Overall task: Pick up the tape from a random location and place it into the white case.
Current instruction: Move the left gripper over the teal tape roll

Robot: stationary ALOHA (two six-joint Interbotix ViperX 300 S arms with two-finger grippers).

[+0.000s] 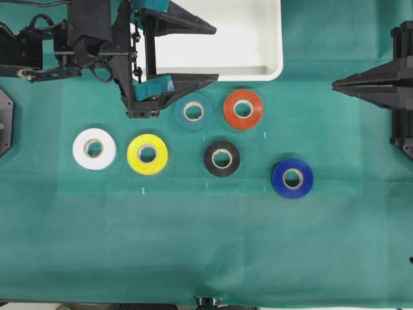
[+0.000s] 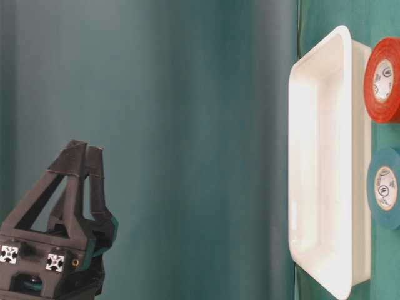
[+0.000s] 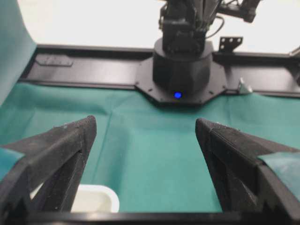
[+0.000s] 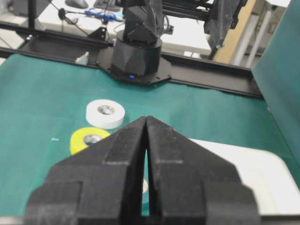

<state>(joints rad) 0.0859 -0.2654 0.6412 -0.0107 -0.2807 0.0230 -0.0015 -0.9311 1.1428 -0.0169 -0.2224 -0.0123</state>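
So the tape (image 1: 193, 111), the teal roll, is lying flat on the green cloth (image 1: 206, 245) covering the surface, just below the white case (image 1: 274, 39) and right next to an orange roll (image 1: 243, 109). Nothing is touching it. The left pincer (image 1: 215, 53) is hanging with its fingers spread wide apart and nothing between them, one finger over the case and the other just above the teal roll's upper left. The right pincer (image 1: 335, 84) is sitting way off at the right edge with its fingers pressed together, empty too. Other rolls are lying around: white (image 1: 94, 148), yellow (image 1: 147, 154), black (image 1: 222, 158) and royal blue (image 1: 292, 177), all apart from each other.
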